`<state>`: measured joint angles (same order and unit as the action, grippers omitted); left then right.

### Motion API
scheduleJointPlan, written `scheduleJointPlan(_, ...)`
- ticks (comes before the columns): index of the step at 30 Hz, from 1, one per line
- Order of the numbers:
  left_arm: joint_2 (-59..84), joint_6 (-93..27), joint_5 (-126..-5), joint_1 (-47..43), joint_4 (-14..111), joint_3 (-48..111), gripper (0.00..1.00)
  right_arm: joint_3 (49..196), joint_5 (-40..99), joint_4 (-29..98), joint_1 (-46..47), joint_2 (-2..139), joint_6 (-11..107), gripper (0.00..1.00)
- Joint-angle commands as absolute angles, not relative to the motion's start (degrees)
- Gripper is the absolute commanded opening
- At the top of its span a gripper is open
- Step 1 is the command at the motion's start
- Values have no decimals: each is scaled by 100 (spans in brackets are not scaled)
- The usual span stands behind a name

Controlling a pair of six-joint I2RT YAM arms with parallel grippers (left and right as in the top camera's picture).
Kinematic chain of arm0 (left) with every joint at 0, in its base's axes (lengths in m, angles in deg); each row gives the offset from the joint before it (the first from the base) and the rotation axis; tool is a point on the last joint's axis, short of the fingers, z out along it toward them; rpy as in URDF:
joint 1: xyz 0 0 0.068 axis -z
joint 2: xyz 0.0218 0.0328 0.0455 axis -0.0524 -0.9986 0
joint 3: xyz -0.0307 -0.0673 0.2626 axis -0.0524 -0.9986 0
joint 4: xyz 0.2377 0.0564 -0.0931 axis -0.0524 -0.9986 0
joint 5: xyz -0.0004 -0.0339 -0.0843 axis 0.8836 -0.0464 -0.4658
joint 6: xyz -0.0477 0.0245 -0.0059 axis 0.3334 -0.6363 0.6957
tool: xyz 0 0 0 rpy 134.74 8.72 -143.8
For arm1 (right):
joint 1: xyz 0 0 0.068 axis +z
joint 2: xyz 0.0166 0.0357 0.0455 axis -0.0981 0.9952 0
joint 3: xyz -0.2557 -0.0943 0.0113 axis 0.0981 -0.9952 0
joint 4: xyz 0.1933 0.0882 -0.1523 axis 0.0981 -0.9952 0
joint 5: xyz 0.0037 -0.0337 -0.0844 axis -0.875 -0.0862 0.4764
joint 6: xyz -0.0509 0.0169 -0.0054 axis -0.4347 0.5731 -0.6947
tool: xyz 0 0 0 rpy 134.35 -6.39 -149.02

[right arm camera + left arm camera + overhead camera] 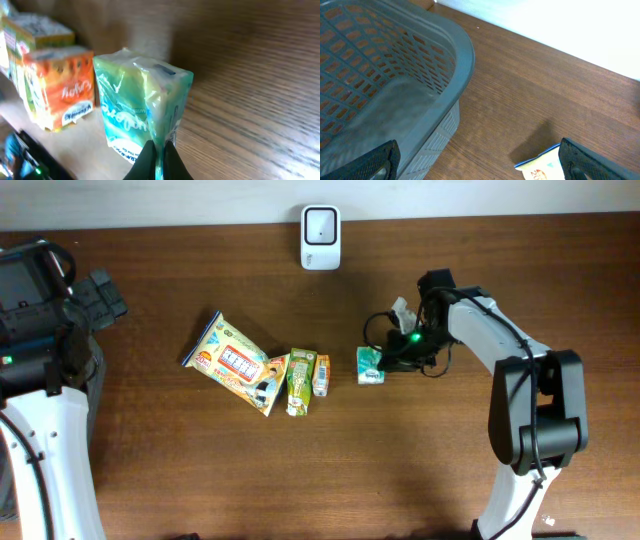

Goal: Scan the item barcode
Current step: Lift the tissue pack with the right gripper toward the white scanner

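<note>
A small teal pack (370,366) lies on the wooden table right of centre. My right gripper (387,363) is at its right edge, shut on it. Seen from the right wrist, the black fingertips (150,161) pinch the plastic wrapper seam of the teal pack (135,107). I can make out no barcode on it. A white scanner (320,237) stands at the table's back edge. My left gripper (98,298) hovers at the far left, open and empty; its fingers (382,161) straddle bare wood and a bag corner.
Left of the teal pack lie an orange carton (321,375), a green carton (299,381) and a yellow snack bag (235,363). A grey mesh basket (440,45) sits under my left arm, with the snack bag's corner (545,167) beside it.
</note>
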<state>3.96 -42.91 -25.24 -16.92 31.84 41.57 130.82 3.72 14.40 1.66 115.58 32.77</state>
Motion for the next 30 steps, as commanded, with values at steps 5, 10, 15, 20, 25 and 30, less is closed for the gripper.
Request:
scheduleJointPlan(5,457,-4323,-2484,-1711,3190,4225,99,13172,-162,1444,221,11514,2103,4)
scheduleJointPlan(10,457,-4323,-2484,-1711,3190,4225,99,13259,1264,1477,536,11528,2919,4)
scheduleJointPlan(15,457,-4323,-2484,-1711,3190,4225,99,14457,4675,281,1132,11318,4564,4)
scheduleJointPlan(20,457,-4323,-2484,-1711,3190,4225,99,14256,7340,50,2678,11772,5461,4)
scheduleJointPlan(25,457,-4323,-2484,-1711,3188,4225,99,14256,5545,430,3272,11912,5384,11)
scheduleJointPlan(30,457,-4323,-2484,-1711,3188,4225,99,14267,3902,775,3248,11910,4844,28)
